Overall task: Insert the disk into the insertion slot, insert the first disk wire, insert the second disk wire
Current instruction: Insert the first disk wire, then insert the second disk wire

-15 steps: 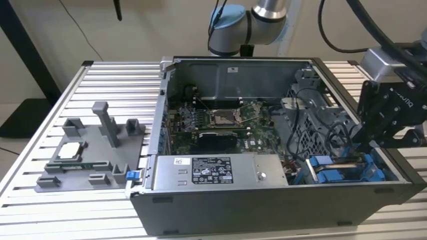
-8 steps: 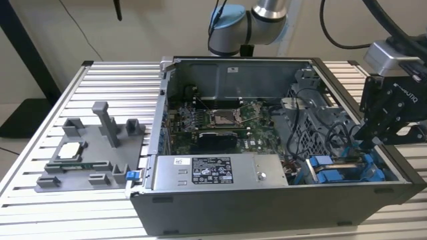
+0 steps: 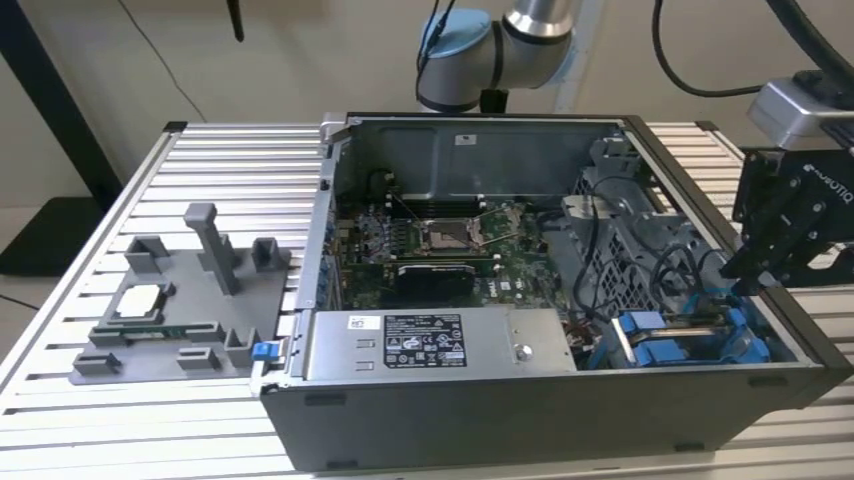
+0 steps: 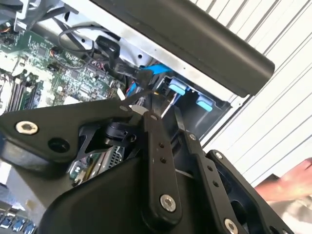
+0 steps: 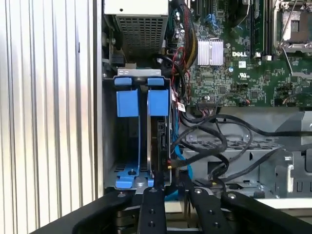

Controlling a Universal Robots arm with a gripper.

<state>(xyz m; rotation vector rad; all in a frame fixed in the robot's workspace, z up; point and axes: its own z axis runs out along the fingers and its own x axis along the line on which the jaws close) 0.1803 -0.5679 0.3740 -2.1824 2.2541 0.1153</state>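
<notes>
1. Well, my claw hangs over one corner of the open case, on the exterior view's right.
2. I cannot tell if my claw is wide or narrow, but it holds nothing.
3. The slot is right under me. It is a grey metal box with blue plastic inside.
4. I think the disk sits in the slot already. It stands on its thin edge, in the half of the slot nearer the board.
5. The other half, just beside it, looks bare but for a thin blue rail.
6. The disk's long side runs straight away from my claw, toward the power box. So my claw is at the disk's near end, and I think that is where the wires go in.
7. The black wires loop just beside that near end, between the disk and the board. A blue wire lies close by too.
8. I cannot see if any wire is plugged into the disk.
</notes>
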